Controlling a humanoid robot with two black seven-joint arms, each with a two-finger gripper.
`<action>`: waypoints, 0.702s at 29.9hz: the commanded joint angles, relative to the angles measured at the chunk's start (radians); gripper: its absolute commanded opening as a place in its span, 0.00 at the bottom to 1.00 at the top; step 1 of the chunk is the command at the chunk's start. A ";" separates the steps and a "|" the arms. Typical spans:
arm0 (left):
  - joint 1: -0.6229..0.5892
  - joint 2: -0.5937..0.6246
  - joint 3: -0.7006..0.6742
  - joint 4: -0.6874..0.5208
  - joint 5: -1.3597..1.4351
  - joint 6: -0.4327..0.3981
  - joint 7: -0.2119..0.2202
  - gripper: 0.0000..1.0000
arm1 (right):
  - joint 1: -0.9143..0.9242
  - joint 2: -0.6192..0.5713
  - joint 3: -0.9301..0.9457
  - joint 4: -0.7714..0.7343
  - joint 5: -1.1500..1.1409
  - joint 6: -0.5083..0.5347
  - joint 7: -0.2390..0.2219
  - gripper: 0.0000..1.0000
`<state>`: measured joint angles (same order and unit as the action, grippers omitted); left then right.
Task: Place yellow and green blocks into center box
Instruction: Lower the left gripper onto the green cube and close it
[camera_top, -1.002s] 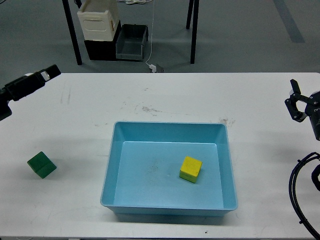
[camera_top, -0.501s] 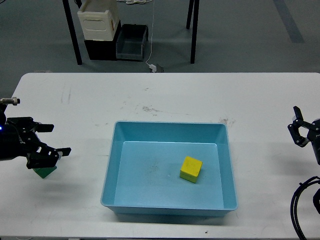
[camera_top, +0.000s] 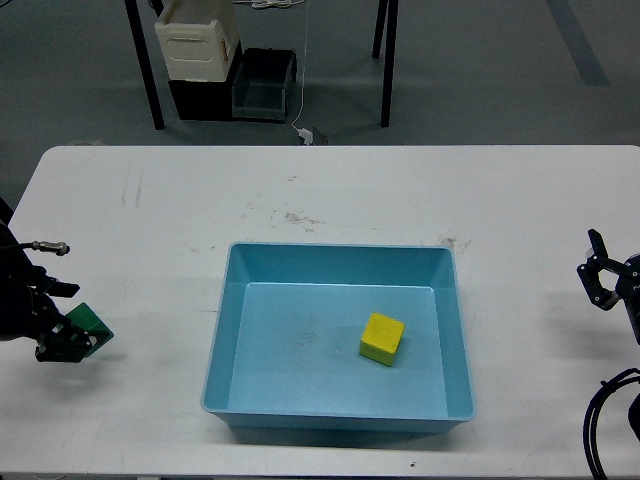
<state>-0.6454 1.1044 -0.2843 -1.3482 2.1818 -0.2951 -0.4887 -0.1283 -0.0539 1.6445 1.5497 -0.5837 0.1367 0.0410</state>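
Note:
A green block lies on the white table at the far left. My left gripper is low over the block's left side, one finger on each side of it, jaws open; whether the fingers touch the block cannot be told. A yellow block lies inside the light blue box at the table's center, right of the box's middle. My right gripper is open and empty at the far right edge, well clear of the box.
Beyond the table's far edge, a cream container and dark bins stand on the floor between black table legs. A black cable loops at the lower right.
My left gripper came down from the upper left to the green block and now straddles it. My right gripper has dropped lower along the right edge. Both blocks stay where they were.

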 joint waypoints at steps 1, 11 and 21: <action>-0.020 -0.029 0.037 0.073 0.000 0.005 0.000 1.00 | -0.004 -0.001 0.001 0.001 -0.001 0.001 0.000 1.00; -0.020 -0.055 0.071 0.121 0.000 0.014 0.000 0.99 | -0.016 0.000 -0.003 0.001 0.001 0.001 0.014 1.00; -0.020 -0.094 0.077 0.146 -0.014 0.034 0.000 0.95 | -0.025 -0.001 0.000 0.000 -0.001 0.001 0.014 1.00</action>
<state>-0.6693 1.0140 -0.2085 -1.2056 2.1687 -0.2626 -0.4887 -0.1509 -0.0546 1.6444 1.5509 -0.5840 0.1381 0.0553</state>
